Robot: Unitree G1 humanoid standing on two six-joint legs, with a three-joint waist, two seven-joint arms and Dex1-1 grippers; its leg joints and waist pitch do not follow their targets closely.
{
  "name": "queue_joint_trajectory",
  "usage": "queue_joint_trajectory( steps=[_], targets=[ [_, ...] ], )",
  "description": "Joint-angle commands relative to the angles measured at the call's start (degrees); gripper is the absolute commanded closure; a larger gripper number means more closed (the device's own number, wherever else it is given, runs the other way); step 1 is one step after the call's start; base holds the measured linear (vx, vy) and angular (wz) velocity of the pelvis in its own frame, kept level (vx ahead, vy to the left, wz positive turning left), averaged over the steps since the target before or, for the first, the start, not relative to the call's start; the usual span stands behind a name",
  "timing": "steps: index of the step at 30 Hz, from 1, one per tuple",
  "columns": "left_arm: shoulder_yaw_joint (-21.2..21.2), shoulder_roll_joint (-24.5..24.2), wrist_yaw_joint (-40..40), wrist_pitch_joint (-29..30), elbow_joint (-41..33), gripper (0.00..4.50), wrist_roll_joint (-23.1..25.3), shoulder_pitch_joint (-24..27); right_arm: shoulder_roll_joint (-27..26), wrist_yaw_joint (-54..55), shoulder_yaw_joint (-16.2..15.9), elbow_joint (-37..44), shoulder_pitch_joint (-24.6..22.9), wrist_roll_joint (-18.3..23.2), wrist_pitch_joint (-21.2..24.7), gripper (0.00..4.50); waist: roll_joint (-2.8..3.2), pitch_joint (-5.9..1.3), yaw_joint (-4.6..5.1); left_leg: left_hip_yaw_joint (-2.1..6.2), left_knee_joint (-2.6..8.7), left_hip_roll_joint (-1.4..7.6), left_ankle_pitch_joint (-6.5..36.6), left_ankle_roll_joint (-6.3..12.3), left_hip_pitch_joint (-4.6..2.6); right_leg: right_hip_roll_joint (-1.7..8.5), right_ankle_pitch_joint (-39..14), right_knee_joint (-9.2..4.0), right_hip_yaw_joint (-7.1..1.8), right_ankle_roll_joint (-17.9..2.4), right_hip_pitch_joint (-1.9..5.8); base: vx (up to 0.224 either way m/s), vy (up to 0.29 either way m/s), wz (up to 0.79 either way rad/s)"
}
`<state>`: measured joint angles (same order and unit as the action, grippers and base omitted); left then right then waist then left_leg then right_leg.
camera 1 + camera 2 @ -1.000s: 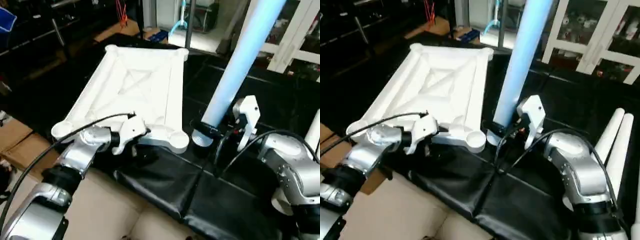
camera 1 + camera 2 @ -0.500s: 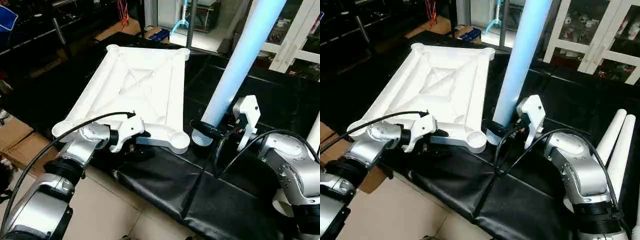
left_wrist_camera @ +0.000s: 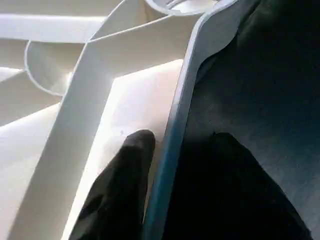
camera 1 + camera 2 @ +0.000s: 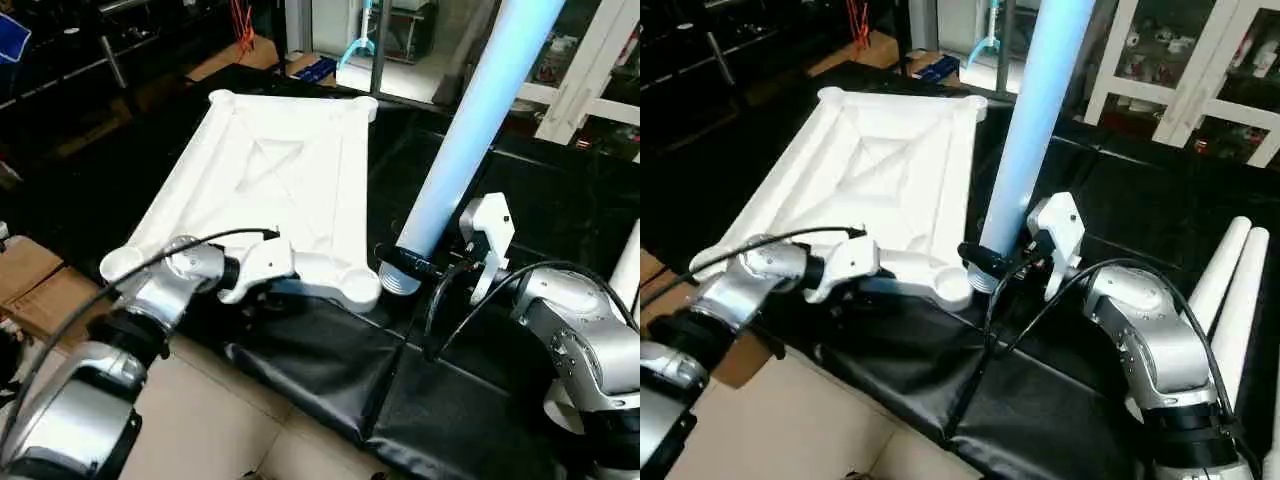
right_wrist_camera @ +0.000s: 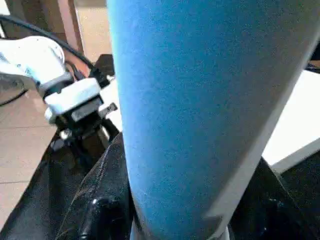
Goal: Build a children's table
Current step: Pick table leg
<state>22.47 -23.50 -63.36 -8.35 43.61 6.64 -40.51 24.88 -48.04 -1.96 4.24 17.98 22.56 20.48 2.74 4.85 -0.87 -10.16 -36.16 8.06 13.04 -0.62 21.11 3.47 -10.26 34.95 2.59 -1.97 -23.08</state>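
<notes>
The white tabletop [image 4: 300,170] lies upside down on the black mat, X ribs up. My left gripper [image 4: 264,291] is at its near edge. In the left wrist view one finger [image 3: 125,175] rests inside the rim [image 3: 172,135] and the other stands outside over the mat. The jaws stand narrowly open around the rim. My right gripper [image 4: 412,264] is shut on the lower end of a long pale leg [image 4: 480,110]. The leg rises steeply, and its foot end hangs just right of the near-right corner socket [image 4: 356,285]. Two more legs [image 4: 1230,280] lie at the right.
The black mat [image 4: 330,370] covers the work surface, with tan floor in front of it. Cardboard boxes [image 4: 30,285] sit at the left. A white glass-fronted cabinet [image 4: 1200,70] stands at the back right, and dark shelving is behind the tabletop.
My left gripper's fingers have narrowed around the tabletop's near rim. My right gripper has edged the leg's lower end slightly toward the corner socket.
</notes>
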Motion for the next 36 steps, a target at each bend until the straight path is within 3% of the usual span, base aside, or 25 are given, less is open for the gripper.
queue_joint_trajectory(
  steps=[1,2,6,10,11,15,21,24,26,30,34,36],
  targets=[
    [2.04,1.00,-1.16,0.97,-1.00,2.82,0.85,1.79,-0.46,-0.22,-0.50,0.19,0.96,-0.45,-1.36,2.62,-0.06,-4.63,-0.37,2.03,4.72,5.30,4.27,4.66,-0.62,5.96,-2.92,-3.30,-3.13,-16.90,3.36,0.000,0.000,0.00],
    [2.21,1.33,-0.74,1.22,-1.50,3.07,1.07,2.12,-0.70,-0.05,-0.57,0.00,1.10,-0.54,-1.58,2.62,-0.06,-4.60,-0.53,2.03,4.77,5.36,4.73,4.46,-0.64,5.98,-3.30,-3.37,-3.13,-16.95,3.34,0.000,0.000,0.00],
    [1.92,2.48,0.34,4.11,-5.77,3.22,0.17,4.39,-1.52,0.70,-0.56,-0.09,1.09,-0.44,-1.97,2.62,-0.14,-4.70,-1.21,1.94,4.83,5.50,5.45,3.62,-0.93,6.00,-4.76,-3.38,-3.23,-16.43,3.20,0.000,0.000,0.00],
    [2.71,2.50,1.24,7.43,-12.23,3.56,0.46,8.52,-1.72,0.62,-0.96,0.50,0.35,-0.28,-1.86,2.62,0.21,-4.88,-1.77,1.98,4.87,5.60,4.63,3.53,-0.89,5.89,-4.21,-3.21,-3.16,-15.95,3.13,0.000,0.000,0.00],
    [2.86,2.41,1.72,8.82,-14.49,3.59,0.93,10.12,-1.74,0.45,-0.93,0.56,0.22,-0.12,-1.65,2.62,0.40,-4.88,-1.78,2.02,4.90,5.58,4.70,3.53,-0.78,5.86,-4.09,-3.22,-3.09,-15.70,3.18,0.000,0.000,0.00],
    [3.56,1.38,3.29,10.35,-17.09,3.70,3.44,12.62,-1.93,0.27,-0.87,0.17,-0.27,-0.02,-1.72,2.62,0.22,-4.90,-1.80,1.99,4.87,5.29,5.87,3.67,-0.59,5.91,-7.03,-3.61,-3.13,-14.59,3.31,0.000,0.000,0.00],
    [4.40,0.47,6.29,9.70,-18.00,3.72,6.92,12.64,-2.33,0.12,-1.04,-0.39,-0.11,-0.22,-2.21,2.62,0.41,-4.93,-1.44,2.19,5.02,5.12,7.15,3.31,-0.52,5.63,-12.57,-4.22,-3.05,-12.08,3.06,0.000,0.000,0.00],
    [3.67,0.62,6.29,10.19,-18.30,3.06,6.51,11.21,-2.48,0.21,-0.98,-1.04,0.31,-0.42,-2.64,2.62,0.42,-4.98,-1.32,2.16,4.98,5.03,7.27,3.32,-0.50,5.70,-12.95,-4.27,-3.08,-11.78,3.01,0.000,0.000,0.00],
    [2.33,0.98,5.63,11.59,-19.02,3.10,4.80,10.00,-2.57,0.28,-0.86,-1.03,0.35,-0.35,-2.68,2.62,0.49,-5.03,-1.17,2.16,4.96,4.95,6.88,3.25,-0.38,5.64,-12.12,-4.16,-3.00,-12.12,3.04,0.000,0.000,0.00],
    [0.48,0.66,3.79,13.95,-21.47,2.68,2.28,8.68,-2.55,0.19,-1.16,0.00,-0.53,-0.32,-2.49,2.62,0.71,-5.06,-1.19,2.14,4.86,4.89,6.44,3.69,-0.41,5.59,-11.60,-4.16,-2.97,-12.36,2.90,0.000,0.000,0.00],
    [0.93,-0.70,2.38,14.14,-22.17,2.34,3.07,7.86,-2.12,-0.03,-1.17,1.00,-1.57,-0.37,-2.21,2.62,1.15,-5.11,-1.23,2.30,4.91,5.03,5.64,4.23,-0.33,5.50,-8.45,-3.89,-2.85,-12.96,2.92,0.000,0.000,0.00],
    [0.87,-0.96,2.74,13.56,-21.59,2.12,3.41,7.44,-2.06,0.00,-1.20,1.17,-1.74,-0.41,-2.15,2.62,1.10,-5.16,-1.18,2.26,4.86,5.00,5.41,4.59,-0.34,5.51,-6.83,-3.75,-2.84,-13.34,2.96,0.000,0.000,0.00]
  ],
)
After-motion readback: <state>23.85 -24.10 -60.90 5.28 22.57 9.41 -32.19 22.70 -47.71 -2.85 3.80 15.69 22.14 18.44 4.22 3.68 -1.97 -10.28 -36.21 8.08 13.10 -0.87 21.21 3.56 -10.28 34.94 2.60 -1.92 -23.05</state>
